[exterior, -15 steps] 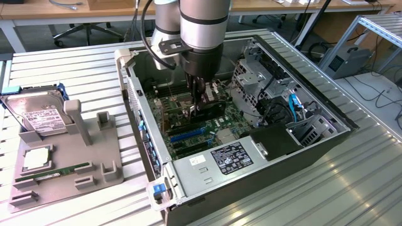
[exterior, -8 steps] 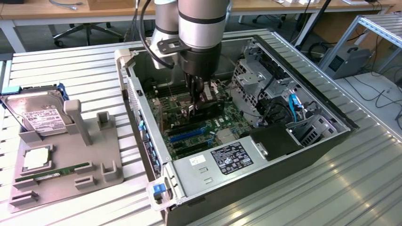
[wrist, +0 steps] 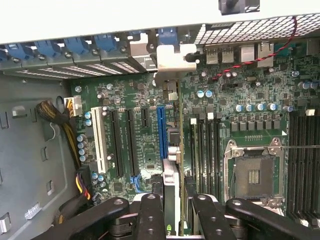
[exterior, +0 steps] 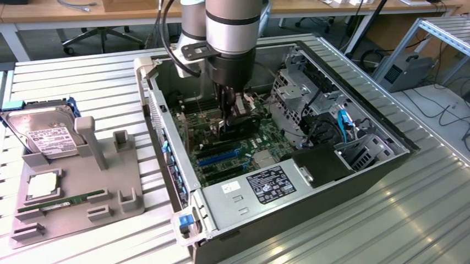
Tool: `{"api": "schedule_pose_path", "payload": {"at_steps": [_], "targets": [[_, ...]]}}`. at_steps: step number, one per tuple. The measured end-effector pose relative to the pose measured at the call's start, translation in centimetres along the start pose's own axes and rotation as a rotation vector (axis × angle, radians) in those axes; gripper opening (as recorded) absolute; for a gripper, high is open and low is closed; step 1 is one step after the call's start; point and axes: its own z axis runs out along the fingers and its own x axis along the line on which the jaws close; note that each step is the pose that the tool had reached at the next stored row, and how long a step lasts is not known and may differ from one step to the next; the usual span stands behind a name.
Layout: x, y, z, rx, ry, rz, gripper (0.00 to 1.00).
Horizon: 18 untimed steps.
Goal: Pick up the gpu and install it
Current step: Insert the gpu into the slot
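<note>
Inside the open computer case (exterior: 309, 181), the gripper (wrist: 174, 210) has its fingers (wrist: 150, 215) clamped on the gpu (wrist: 172, 175), held edge-down over the motherboard (wrist: 145, 150) beside the blue slot (wrist: 161, 135).

Even, bright indoor light falls from above, with pale glare streaking the ribbed metal table (exterior: 411, 220) in the exterior view. Inside the computer case (exterior: 294, 212) shadows are soft. In the wrist view the case's white edge (wrist: 100, 17) is washed out, and the dark gripper (wrist: 172, 220) parts nearest the lens look slightly soft.
</note>
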Motion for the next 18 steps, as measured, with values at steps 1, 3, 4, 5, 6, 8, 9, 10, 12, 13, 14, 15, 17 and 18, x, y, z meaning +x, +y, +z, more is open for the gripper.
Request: {"api": "schedule_pose_path", "payload": {"at_steps": [1,3,4,5,6,8,9,10,12,13,14,15,17,18], "targets": [[-0.1,0.03,0.0,0.0,0.0003,0.0,0.27],[-0.2,0.1,0.0,0.0,0.0008,0.001,0.27],[-0.3,0.14,0.0,0.0001,0.001,0.001,0.27],[-0.3,0.17,0.01,0.0001,0.0013,0.001,0.27],[-0.4,0.2,0.01,0.0,0.0016,0.001,0.27],[-0.5,0.29,0.01,0.0001,0.002,0.002,0.27],[-0.6,0.33,0.01,0.0,0.0025,0.002,0.27],[-0.7,0.37,0.01,0.0,0.003,0.003,0.27],[-1.1,0.44,0.01,0.0,0.0045,0.004,0.27],[-1.1,0.47,0.03,0.0,0.0045,0.004,0.27],[-1.1,0.47,0.06,0.0,0.0046,0.004,0.27],[-1.1,0.49,0.09,0.0,0.0046,0.004,0.27],[-0.8,0.47,0.14,0.0001,0.0046,0.004,0.27],[-0.7,0.47,0.17,0.0001,0.0045,0.004,0.27]]}}
